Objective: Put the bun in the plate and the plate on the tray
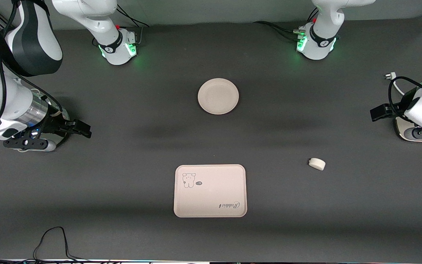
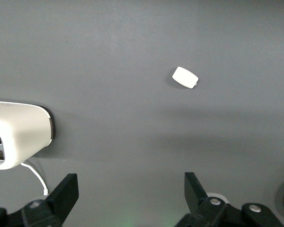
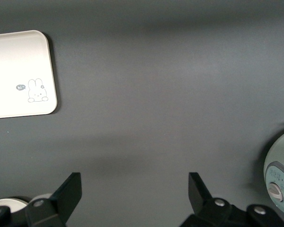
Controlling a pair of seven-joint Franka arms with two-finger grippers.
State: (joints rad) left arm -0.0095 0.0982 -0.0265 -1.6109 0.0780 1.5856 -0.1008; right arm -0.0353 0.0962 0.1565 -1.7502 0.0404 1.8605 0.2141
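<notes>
While nothing is yet being gripped, both arms are waiting at the ends of the dark grey table (image 1: pixel 123 146), so the step in hand looks like the first one: fetching the small white, thick disc-shaped bun (image 1: pixel 317 164).

Taking the cream-beige rectangular tray with rounded corners and a small animal drawing (image 1: pixel 210 190) as the landmark, the bun is lying on the table toward the left arm's end of it, well apart from the tray and a little farther from the front camera than the tray's middle. The round, shallow cream-beige plate with a raised rim (image 1: pixel 218 96) is sitting farther from the front camera than the tray, roughly in line with it, and is holding nothing.

The left tool (image 1: pixel 379 112) is hanging with its fingers spread wide and gripping nothing, over the table's edge at the left arm's end beside a white appliance (image 2: pixel 19 135); its wrist view is showing the bun (image 2: pixel 185 77) ahead on bare table. The right tool (image 1: pixel 79 129) is likewise standing wide and unloaded, at the right arm's end of the table from the tray.

Judging from this layout, the left arm is the better placed for the bun. It is worth centring the wide fingers across the bun's rounded sides, coming down vertically, and closing gently, since a small rounded piece is likely to be squirting out of an off-centre pinch.
</notes>
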